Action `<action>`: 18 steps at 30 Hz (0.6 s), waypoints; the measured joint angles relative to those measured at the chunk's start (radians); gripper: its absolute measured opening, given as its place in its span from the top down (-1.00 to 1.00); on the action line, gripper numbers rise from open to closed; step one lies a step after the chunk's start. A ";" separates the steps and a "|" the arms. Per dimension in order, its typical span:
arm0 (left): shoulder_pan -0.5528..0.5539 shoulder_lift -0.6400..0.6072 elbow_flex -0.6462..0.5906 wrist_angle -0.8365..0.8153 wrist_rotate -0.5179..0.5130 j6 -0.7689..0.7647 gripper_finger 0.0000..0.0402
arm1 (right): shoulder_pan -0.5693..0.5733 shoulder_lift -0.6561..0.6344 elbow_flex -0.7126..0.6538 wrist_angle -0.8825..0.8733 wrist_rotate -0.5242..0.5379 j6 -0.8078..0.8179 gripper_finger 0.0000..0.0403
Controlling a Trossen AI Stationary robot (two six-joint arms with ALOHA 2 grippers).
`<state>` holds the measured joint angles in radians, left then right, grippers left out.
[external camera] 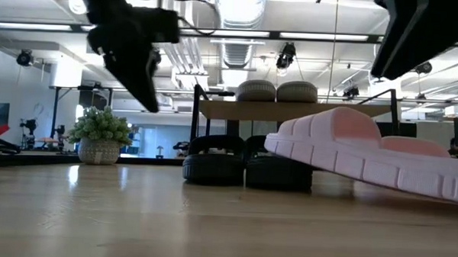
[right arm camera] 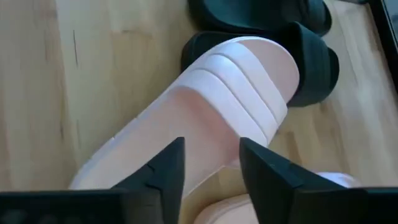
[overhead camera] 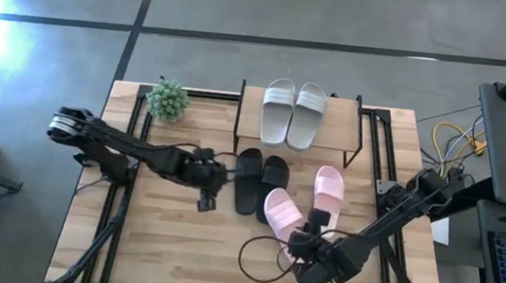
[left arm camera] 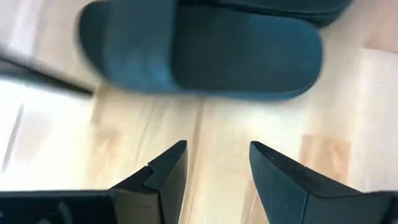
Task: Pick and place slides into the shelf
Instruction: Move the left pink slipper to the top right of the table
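1. Grey-white pair (overhead camera: 293, 111) already on shelf (overhead camera: 347, 138) top; black pair (overhead camera: 260, 180) just in front of it.
2. R gripper (overhead camera: 306, 242) at heel of near pink slide (overhead camera: 281, 214), fingers apart, nothing held; slide's toe end tilted, over a black slide.
3. L gripper (overhead camera: 207, 200) beside black pair, fingers apart, empty.
4. Step: pink slide pickup. Next: close on heel edge, lift w/o dragging its mate.
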<state>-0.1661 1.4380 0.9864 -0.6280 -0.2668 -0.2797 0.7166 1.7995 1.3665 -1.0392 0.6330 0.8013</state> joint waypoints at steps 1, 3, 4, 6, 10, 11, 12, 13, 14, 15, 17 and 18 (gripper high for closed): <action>0.000 -0.028 -0.028 0.003 -0.017 -0.026 0.20 | -0.008 0.004 -0.001 0.001 0.000 -0.030 0.27; -0.001 -0.086 -0.090 0.001 -0.044 -0.074 0.20 | -0.024 0.016 0.000 0.001 0.000 -0.063 0.17; -0.001 -0.110 -0.115 0.005 -0.054 -0.097 0.20 | -0.032 0.021 -0.002 -0.004 0.000 -0.081 0.13; -0.001 -0.162 -0.162 0.014 -0.057 -0.135 0.20 | -0.051 0.033 -0.001 0.001 0.001 -0.120 0.05; 0.000 -0.239 -0.227 0.021 -0.062 -0.194 0.20 | -0.083 0.054 -0.004 0.008 0.025 -0.177 -0.05; 0.000 -0.252 -0.237 0.018 -0.064 -0.207 0.20 | -0.090 0.061 -0.004 0.009 0.028 -0.184 -0.06; 0.000 -0.263 -0.245 0.023 -0.065 -0.212 0.20 | -0.100 0.065 -0.005 0.009 0.027 -0.194 -0.07; 0.000 -0.275 -0.252 0.032 -0.065 -0.213 0.20 | -0.108 0.068 -0.006 0.011 0.020 -0.205 -0.07; 0.000 -0.285 -0.259 0.027 -0.065 -0.214 0.20 | -0.116 0.070 -0.007 0.017 0.011 -0.218 -0.07; 0.000 -0.291 -0.261 0.022 -0.066 -0.215 0.20 | -0.123 0.073 -0.008 0.027 -0.001 -0.227 -0.06; 0.000 -0.301 -0.261 0.031 -0.066 -0.215 0.20 | -0.132 0.076 -0.008 0.032 -0.006 -0.234 -0.02; 0.000 -0.306 -0.261 0.029 -0.066 -0.215 0.20 | -0.135 0.077 -0.009 0.032 -0.007 -0.236 0.00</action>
<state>-0.1658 1.1323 0.7258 -0.5994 -0.3332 -0.4946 0.5812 1.8763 1.3579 -1.0074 0.6263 0.5653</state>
